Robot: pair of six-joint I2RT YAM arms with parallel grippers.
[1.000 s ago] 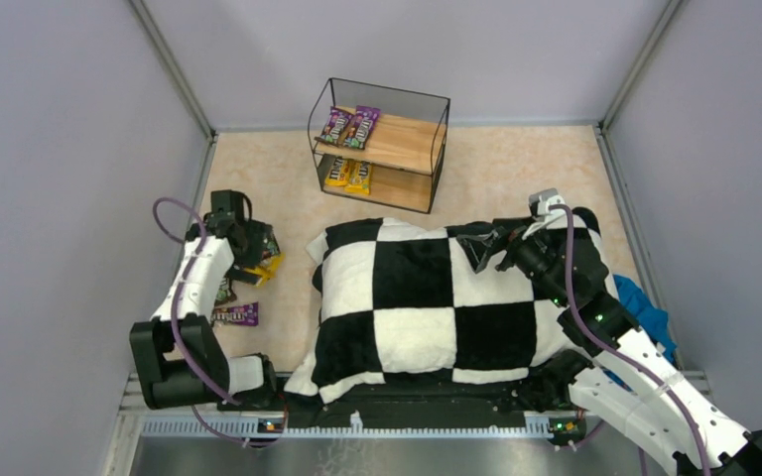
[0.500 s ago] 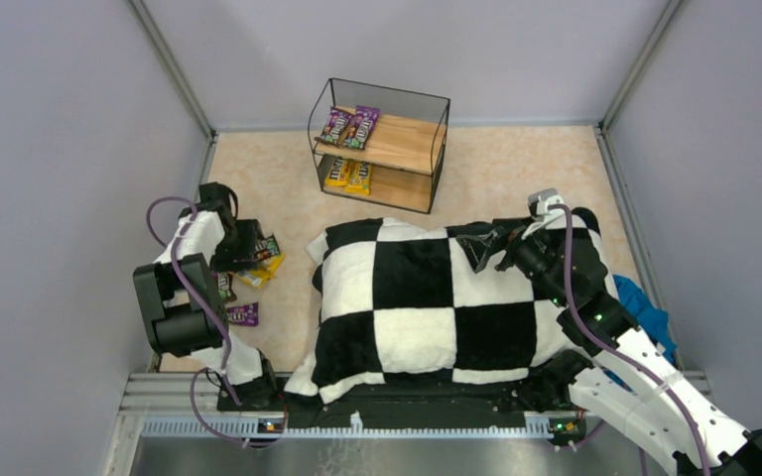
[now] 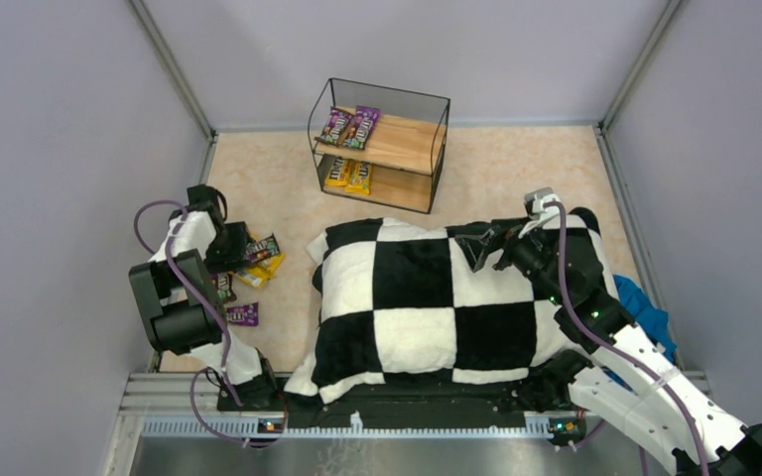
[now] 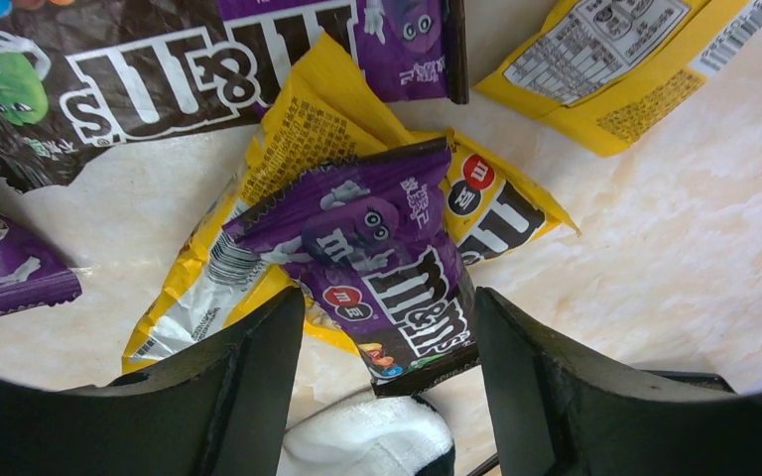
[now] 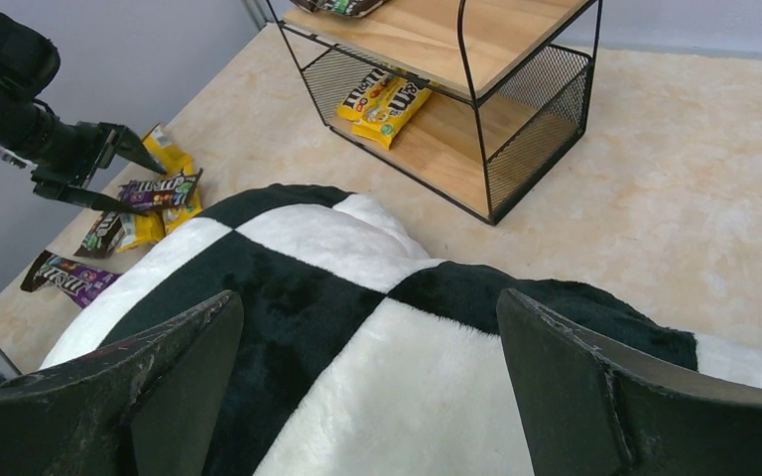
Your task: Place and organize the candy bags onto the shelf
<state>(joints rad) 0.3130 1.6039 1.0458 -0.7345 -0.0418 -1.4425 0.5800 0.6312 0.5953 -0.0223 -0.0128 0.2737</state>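
On the purple bag [image 4: 377,278] you read "m&m's" in white; the dark brown bag [image 4: 159,79] above it shows the same, inverted. The overturned yellow bag [image 4: 615,59] to its upper right bears illegible fine print. Far from it, the shelved yellow bags [image 5: 387,99] read "m&m's".

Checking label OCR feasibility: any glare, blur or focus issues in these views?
Left wrist: purple candy bag print sharp, mild sheen on the yellow bag, own tool fingers dark and soft. Right wrist: shelf crisp, fingers blurred. Top external: even light, soft shadows, bag print too small to read.
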